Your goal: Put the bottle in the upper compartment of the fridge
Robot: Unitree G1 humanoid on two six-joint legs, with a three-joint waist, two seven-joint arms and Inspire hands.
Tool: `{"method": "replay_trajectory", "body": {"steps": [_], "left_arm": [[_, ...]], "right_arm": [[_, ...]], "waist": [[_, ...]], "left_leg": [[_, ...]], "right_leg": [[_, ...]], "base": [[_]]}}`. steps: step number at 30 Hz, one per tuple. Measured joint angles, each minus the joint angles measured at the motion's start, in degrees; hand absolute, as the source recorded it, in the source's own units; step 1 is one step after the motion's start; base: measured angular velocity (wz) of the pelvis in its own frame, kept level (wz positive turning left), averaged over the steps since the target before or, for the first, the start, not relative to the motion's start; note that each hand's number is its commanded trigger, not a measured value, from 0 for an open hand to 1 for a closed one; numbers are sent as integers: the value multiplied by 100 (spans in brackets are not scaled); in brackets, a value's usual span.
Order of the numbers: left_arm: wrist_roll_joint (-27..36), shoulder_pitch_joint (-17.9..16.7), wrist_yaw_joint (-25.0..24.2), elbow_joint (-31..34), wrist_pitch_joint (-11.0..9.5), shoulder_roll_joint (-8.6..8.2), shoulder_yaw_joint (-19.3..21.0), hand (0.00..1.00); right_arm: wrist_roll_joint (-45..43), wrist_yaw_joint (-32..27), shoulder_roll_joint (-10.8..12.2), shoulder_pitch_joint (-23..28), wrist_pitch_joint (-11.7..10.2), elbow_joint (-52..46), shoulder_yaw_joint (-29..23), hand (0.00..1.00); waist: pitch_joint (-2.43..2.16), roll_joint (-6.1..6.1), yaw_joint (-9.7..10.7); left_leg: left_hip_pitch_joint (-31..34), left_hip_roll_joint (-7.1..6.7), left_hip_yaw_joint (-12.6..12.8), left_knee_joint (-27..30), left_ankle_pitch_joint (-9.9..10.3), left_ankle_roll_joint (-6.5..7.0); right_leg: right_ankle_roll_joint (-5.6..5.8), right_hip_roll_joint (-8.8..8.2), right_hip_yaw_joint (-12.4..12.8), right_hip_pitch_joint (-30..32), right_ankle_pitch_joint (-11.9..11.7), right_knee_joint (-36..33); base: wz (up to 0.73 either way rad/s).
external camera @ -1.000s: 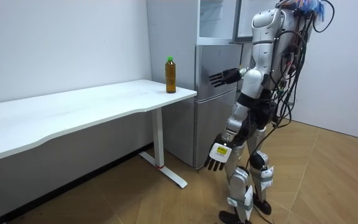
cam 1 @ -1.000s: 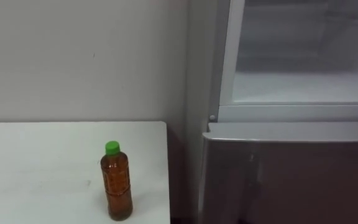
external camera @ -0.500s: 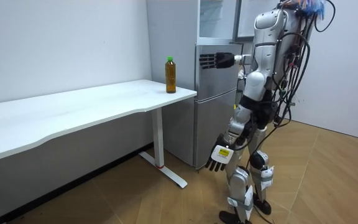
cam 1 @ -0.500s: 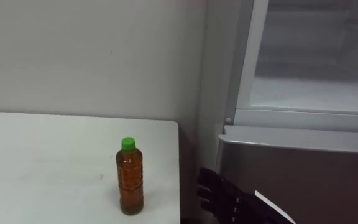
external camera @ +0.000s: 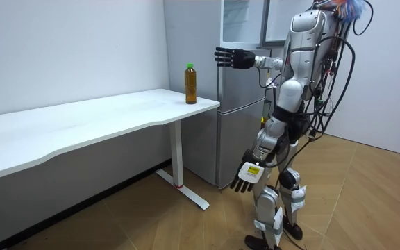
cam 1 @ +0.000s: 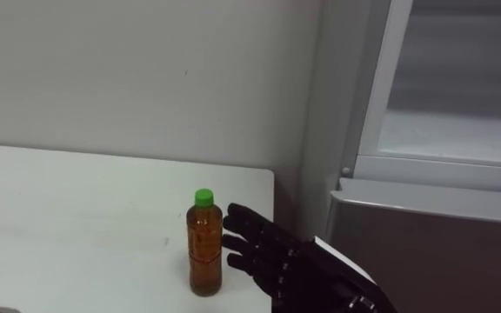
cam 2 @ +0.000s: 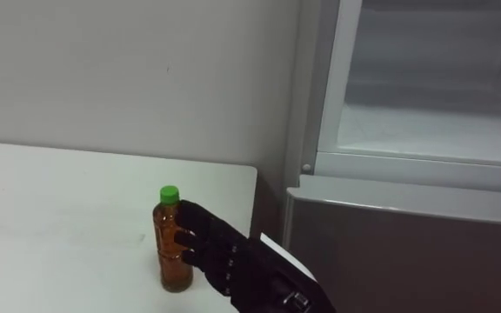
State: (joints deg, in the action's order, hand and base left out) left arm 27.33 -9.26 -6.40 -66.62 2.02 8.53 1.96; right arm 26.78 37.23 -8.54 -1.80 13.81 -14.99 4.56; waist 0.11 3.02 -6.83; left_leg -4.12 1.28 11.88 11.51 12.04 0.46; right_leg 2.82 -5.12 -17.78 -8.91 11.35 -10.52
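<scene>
One hand is raised: the black right hand, held out at chest height with its fingers straight and spread wide, holding nothing. Just to its left in the left eye view stands the clear plastic bottle with a green screw cap. In the right eye view the fingertips overlap the bottle's right edge. The room view shows the hand higher than the bottle and apart from it, toward the room view's right, so no contact is recorded. The bottle holds brown liquid, filled nearly to the neck. It stands upright on the white table, near the table end that faces the fridge.

To the right of the hand stands the grey fridge. Its lower door is closed. Above and to the right of the hand, the upper compartment stands open, with a pale interior and a white frame; its contents cannot be made out. Between bottle and fridge lie the table's edge and a narrow dark gap. Behind the hand is a plain white wall.

The left hand hangs at the robot's side, well below the right hand, fingers relaxed, holding nothing. The robot stands upright on the wooden floor, before the fridge.
</scene>
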Motion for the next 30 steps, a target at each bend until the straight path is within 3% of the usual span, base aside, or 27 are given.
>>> {"method": "replay_trajectory", "body": {"steps": [12, 22, 30], "left_arm": [[1, 63, 69, 11, 1, -4, -45, 0], [12, 24, 117, 47, 2, -21, -21, 0], [-3, -3, 121, 145, 6, -74, 10, 0]], "right_arm": [[26, -601, 19, -24, -1, 62, 54, 0], [23, -1516, 16, -26, -5, 414, 46, 0], [-68, -2473, 84, -45, -12, 618, 136, 0]], "waist": [[18, 4, 21], [12, 17, 9], [17, -22, -32]], "left_leg": [[-45, -15, -110, 27, 0, 0], [161, -21, -265, 131, -11, 2], [303, -108, -353, 110, -69, 55]], "right_leg": [[1, -12, -132, -106, 0, -5], [1, -24, -373, -17, 0, -12], [11, -91, -546, 75, -9, -9]], "base": [[4], [6], [8]]}}
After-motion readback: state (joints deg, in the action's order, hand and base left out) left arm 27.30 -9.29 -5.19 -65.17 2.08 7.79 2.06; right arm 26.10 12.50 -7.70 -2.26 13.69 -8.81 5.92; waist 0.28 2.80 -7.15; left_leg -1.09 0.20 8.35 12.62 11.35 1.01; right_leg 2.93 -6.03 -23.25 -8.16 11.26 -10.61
